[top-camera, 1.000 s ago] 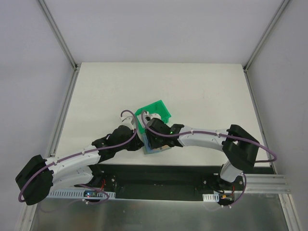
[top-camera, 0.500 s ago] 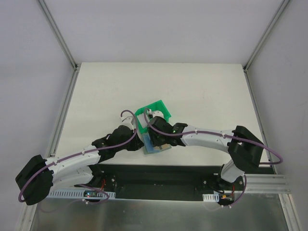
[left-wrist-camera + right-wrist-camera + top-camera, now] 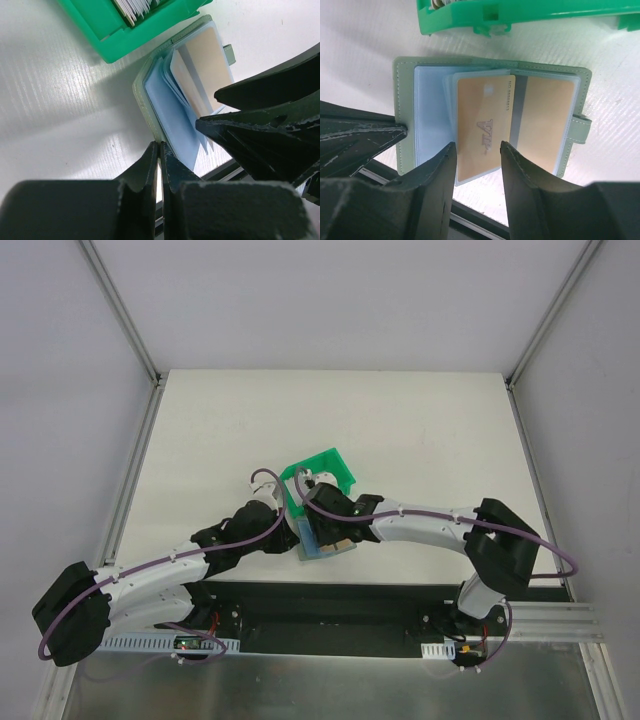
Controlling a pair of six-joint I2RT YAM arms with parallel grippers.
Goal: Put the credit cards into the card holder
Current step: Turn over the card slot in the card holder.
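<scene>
The card holder lies open near the table's front edge, a grey-green wallet with pale blue clear leaves, also seen in the left wrist view and partly under the arms from above. A tan credit card marked VIP sits on its middle leaf, and a second tan card sits in the right leaf. My right gripper is open, its fingers straddling the near end of the VIP card. My left gripper is shut, its tips pressed on the holder's left edge.
The bright green bin stands just beyond the holder, with white cards upright in it. The table's front edge and a dark rail run right below the holder. Both arms crowd together over it.
My right arm had drawn back to the right half a second ago and has moved a little left again. Its fingers have parted slightly. The left arm has not moved.
</scene>
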